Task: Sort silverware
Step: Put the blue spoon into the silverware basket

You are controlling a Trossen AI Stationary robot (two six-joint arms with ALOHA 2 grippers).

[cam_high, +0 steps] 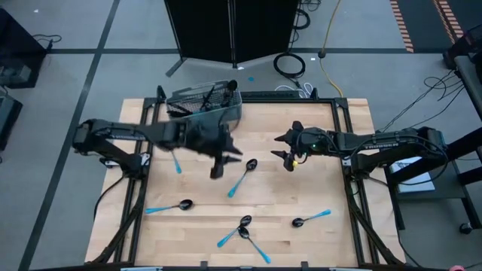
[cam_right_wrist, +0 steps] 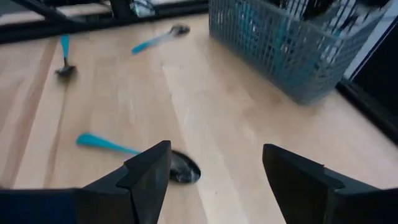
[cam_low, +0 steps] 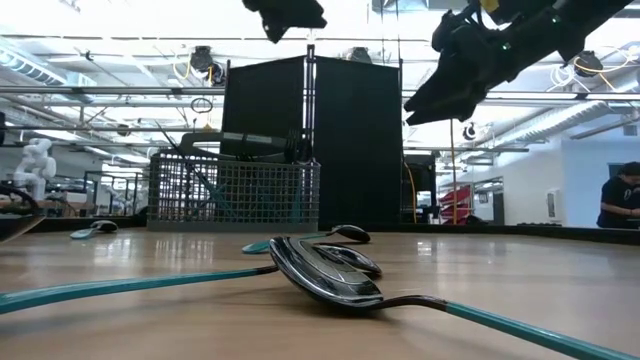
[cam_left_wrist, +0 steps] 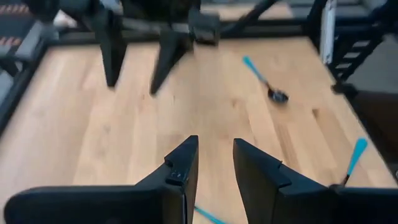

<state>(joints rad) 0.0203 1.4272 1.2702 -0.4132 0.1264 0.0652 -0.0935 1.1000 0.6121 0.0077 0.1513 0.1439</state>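
Note:
Several light-blue-handled spoons lie flat on the wooden table: one [cam_high: 242, 177] in the middle, one [cam_high: 169, 205] at the near left, one [cam_high: 312, 218] at the near right, and two crossed [cam_high: 242, 232] near the front edge. The grey mesh basket [cam_high: 203, 105] stands at the far left with silverware upright in it. My left gripper [cam_left_wrist: 214, 146] hovers above the table's middle [cam_high: 226, 159], open by a narrow gap with nothing in it. My right gripper [cam_right_wrist: 214, 152] hangs open wide to its right [cam_high: 280, 149], above bare wood.
A black frame [cam_high: 343, 128] runs around the table's edges. Another spoon [cam_high: 175, 162] lies under the left arm. The two grippers face each other across a short gap above the table's middle. Bare wood lies between the basket and the right arm.

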